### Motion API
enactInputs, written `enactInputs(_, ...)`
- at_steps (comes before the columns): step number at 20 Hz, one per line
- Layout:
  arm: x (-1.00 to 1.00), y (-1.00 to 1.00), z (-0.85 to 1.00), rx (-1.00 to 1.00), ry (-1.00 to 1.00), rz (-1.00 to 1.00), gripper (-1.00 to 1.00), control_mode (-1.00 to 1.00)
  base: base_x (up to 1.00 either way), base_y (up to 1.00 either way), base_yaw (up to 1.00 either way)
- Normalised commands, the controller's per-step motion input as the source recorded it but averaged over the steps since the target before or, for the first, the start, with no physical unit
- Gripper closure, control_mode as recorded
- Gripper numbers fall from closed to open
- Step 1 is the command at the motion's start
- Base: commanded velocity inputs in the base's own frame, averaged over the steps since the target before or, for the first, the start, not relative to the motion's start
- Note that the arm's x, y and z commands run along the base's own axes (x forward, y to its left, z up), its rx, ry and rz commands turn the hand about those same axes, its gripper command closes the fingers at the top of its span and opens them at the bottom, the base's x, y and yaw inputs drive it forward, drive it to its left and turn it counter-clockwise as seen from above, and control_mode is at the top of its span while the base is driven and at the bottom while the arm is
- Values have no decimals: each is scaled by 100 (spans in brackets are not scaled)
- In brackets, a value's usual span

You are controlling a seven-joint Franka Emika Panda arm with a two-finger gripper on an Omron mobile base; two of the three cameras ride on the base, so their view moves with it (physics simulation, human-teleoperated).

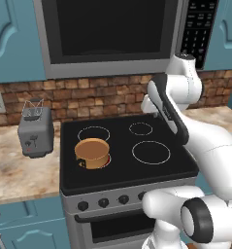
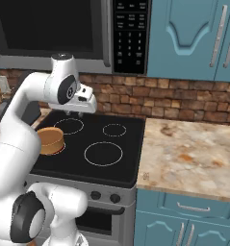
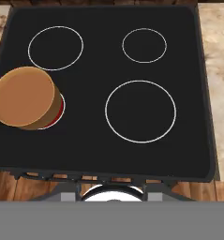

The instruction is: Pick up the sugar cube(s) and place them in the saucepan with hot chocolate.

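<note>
While the white arm [image 1: 185, 102] folds up over the near part of the stove, the saucepan [image 1: 92, 152] sits on the near left burner of the black cooktop [image 1: 156, 168], its rim filled by the flat tan-brown hot chocolate [image 3: 22, 95]. A sliver of red burner glow [image 3: 62, 108] shows at the pan's right side in the hand view. Three other burner rings lie bare: far left [image 3: 56, 48], far right [image 3: 144, 45] and the large near right one [image 3: 140, 111], so most of the glass to the right of the pan is open. The pan stands close to the cooktop's left edge and apart from its near edge, where the knobs [image 1: 103, 202] line the front panel. On the marbled counter [image 1: 15, 170] left of the stove stands a grey toaster [image 1: 36, 132], near the cooktop's left edge but apart from the pan. To the right a wide stretch of counter [image 2: 193, 153] runs under blue cabinets [image 2: 193, 38]. A microwave [image 1: 112, 34] hangs low above the stove, over the arm. The gripper [image 2: 83, 103] hovers high above the near part of the stove; whether its fingers are spread or closed cannot be told.
</note>
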Motion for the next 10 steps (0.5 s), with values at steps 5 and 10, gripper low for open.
enactInputs(5,-29,-14,0,0,0,-2,-100,-100,0,0,0)
enactInputs(10,-52,-61,-16,0,1,-12,-100,-100,0,0,0)
